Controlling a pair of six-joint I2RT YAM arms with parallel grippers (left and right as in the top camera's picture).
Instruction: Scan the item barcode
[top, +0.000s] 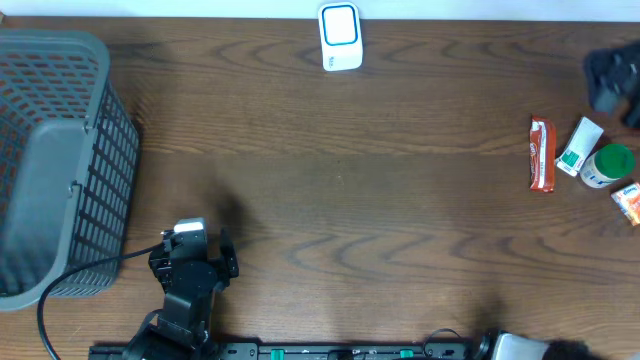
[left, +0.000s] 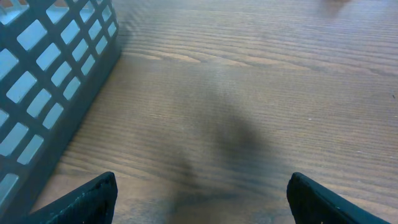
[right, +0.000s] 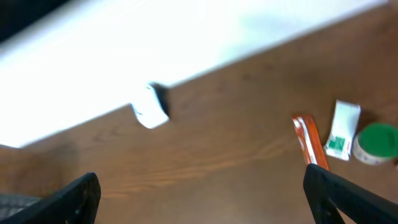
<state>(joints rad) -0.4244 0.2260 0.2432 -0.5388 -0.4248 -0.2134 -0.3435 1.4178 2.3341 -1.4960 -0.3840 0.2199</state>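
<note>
Left gripper (left: 202, 202) jaws wide, nothing between them, over bare table (top: 380, 200) just right of the basket (top: 60, 160), not touching it. Right gripper (right: 199, 196) jaws also wide and empty, up off the table toward the near right; that view is blurred. Scanner (top: 340, 38) stands at the far edge, centre. Items lie grouped at the right, well apart from both grippers: red bar (top: 541, 155), white-green tube (top: 580, 146) just right of it, green-lid jar (top: 610, 164) beside the tube, orange packet (top: 628, 202) nearest. Dark blurred shape (top: 612, 78) at far right, cannot tell what.
</note>
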